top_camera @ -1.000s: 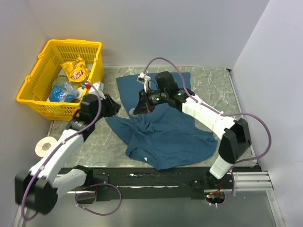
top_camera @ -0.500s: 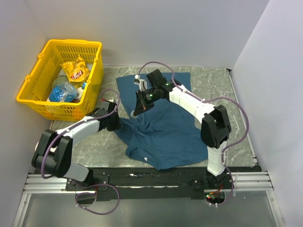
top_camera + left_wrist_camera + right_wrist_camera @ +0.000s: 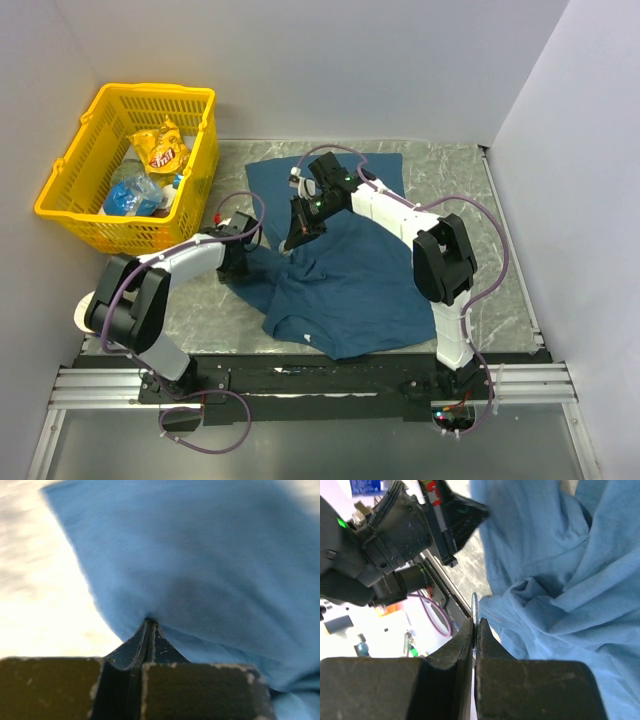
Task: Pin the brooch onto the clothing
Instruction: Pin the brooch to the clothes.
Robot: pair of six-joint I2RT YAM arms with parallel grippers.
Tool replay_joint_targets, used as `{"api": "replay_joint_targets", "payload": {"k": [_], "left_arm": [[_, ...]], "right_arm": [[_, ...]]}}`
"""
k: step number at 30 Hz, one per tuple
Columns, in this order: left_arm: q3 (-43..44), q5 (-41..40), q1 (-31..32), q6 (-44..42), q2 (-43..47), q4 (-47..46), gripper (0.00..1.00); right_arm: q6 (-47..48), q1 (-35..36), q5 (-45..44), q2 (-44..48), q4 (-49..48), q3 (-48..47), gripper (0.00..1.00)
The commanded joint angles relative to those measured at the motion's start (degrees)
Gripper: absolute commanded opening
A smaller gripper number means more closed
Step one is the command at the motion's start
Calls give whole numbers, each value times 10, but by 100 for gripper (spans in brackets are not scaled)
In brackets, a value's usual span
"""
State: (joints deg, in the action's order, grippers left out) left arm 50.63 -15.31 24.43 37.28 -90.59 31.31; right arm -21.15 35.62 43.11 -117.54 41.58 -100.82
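Observation:
The teal-blue T-shirt (image 3: 350,270) lies rumpled on the marble table. My left gripper (image 3: 247,258) is shut on the shirt's left edge; in the left wrist view the fabric (image 3: 210,570) bunches at the closed tips (image 3: 149,622). My right gripper (image 3: 292,238) hangs just above the shirt's left part, close to the left gripper. It is shut on the brooch (image 3: 474,607), a thin silver disc seen edge-on between the jaws in the right wrist view (image 3: 475,625), beside a fold of the shirt (image 3: 545,600).
A yellow basket (image 3: 70,215) with a snack bag (image 3: 162,150) and plastic bottles stands at the back left. A roll of tape (image 3: 85,310) lies by the left arm. White walls close in the back and the right side.
My left arm swung in and down to the shirt's left edge and closed on the fabric. My right gripper moved down, still holding the brooch.

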Motion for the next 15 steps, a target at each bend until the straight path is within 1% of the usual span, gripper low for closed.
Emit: {"api": "replay_joint_targets", "payload": {"k": [1,3,5,7,8,9,10,11,13,14,15], "left_arm": [[22,-139,-1,49,31,145,1],[32,-146,-1,61,40,162,1],[44,-119,4,52,51,155,1],[48,-97,15,38,80,112,1],[54,-70,25,32,89,93,1],[55,-61,32,31,106,74,1],[54,-47,35,24,112,31,1],[54,-19,39,21,114,14,1],[55,-8,41,18,98,-18,1],[63,-3,43,18,85,-20,1],[67,0,43,18,51,-20,1]], "right_arm": [[-27,-2,5,13,-19,4,0],[-30,-4,10,13,-28,7,0],[-28,-2,7,10,-23,4,0],[-26,0,7,10,-21,5,0],[-27,-1,7,12,-25,8,0],[-28,-1,6,12,-24,9,0],[-29,0,3,13,-24,9,0],[-30,0,4,13,-23,10,0],[-38,2,0,14,-28,14,0],[-42,4,-2,14,-31,16,0],[-46,4,-2,13,-31,18,0]]}}
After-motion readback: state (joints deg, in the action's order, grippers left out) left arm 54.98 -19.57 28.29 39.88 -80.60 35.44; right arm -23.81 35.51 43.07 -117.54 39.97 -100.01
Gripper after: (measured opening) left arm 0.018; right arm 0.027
